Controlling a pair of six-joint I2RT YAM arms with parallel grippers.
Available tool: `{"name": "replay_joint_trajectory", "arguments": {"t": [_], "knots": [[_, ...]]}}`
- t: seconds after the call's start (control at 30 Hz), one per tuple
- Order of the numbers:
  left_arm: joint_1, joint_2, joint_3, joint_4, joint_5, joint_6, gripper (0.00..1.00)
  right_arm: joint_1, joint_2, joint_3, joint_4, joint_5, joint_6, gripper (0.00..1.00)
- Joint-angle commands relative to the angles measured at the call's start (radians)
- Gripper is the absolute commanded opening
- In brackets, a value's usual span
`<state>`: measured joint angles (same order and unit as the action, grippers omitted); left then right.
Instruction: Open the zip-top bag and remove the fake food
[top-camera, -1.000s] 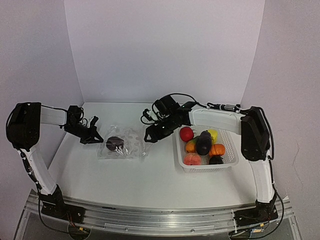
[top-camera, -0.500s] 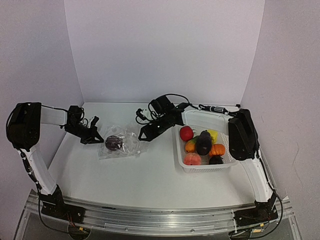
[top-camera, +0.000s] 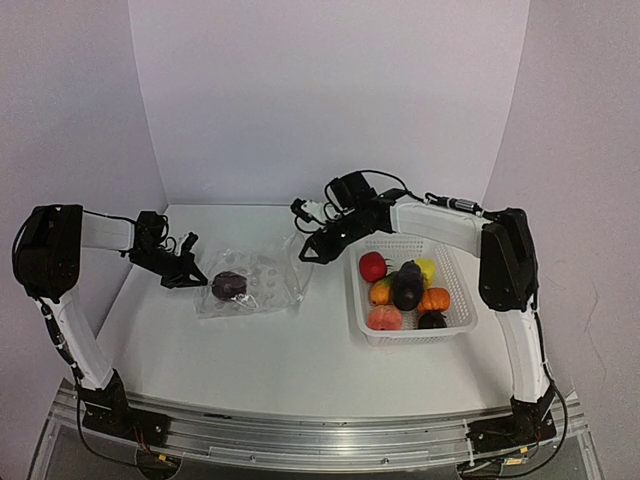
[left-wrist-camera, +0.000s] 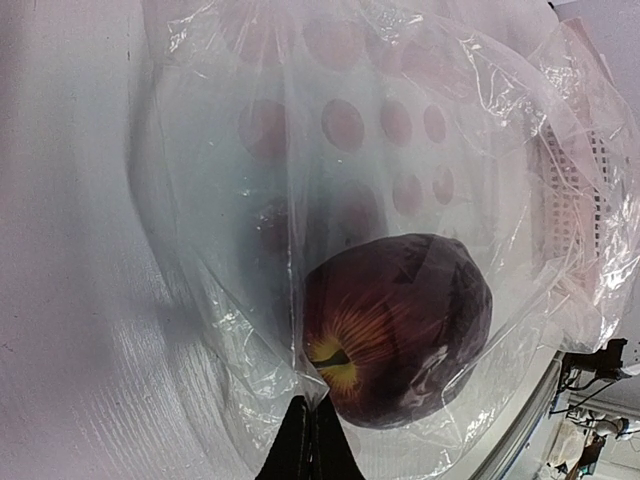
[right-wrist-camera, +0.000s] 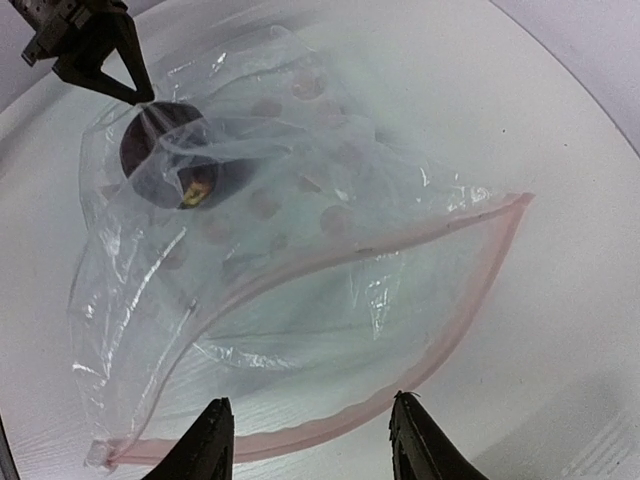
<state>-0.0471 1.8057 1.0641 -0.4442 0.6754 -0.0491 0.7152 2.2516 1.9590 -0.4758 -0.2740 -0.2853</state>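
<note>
Your right gripper (top-camera: 307, 254) has shifted rightward, fingers spread; left gripper (top-camera: 192, 279) pinches dotted zip-top bag (top-camera: 262, 287), purple fruit (top-camera: 229, 285) inside.

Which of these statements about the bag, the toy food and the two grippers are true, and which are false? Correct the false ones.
1. The zip-top bag has its zip mouth gaping open. True.
2. The bag is empty. False: one dark purple piece lies inside it.
3. The left gripper is shut on the bag's plastic. True.
4. The right gripper is clamped on a piece of food. False: its jaws are open and hold nothing, above the bag's mouth.
5. The white basket holds a red piece among others. True.
</note>
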Motion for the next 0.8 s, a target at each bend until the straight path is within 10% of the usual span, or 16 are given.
{"name": "replay_joint_trajectory", "arguments": {"t": [0.0, 0.43, 0.77], "knots": [[-0.004, 0.002, 0.007, 0.000, -0.012, 0.026, 0.00, 0.014, 0.070, 0.091, 0.011, -0.044, -0.042, 0.47], [-0.007, 0.021, 0.008, 0.004, 0.005, 0.025, 0.00, 0.092, 0.211, 0.166, 0.018, -0.152, -0.036, 0.45], [-0.073, 0.112, 0.097, 0.016, 0.083, 0.071, 0.00, 0.155, 0.240, 0.076, 0.421, -0.128, 0.119, 0.78]]}}
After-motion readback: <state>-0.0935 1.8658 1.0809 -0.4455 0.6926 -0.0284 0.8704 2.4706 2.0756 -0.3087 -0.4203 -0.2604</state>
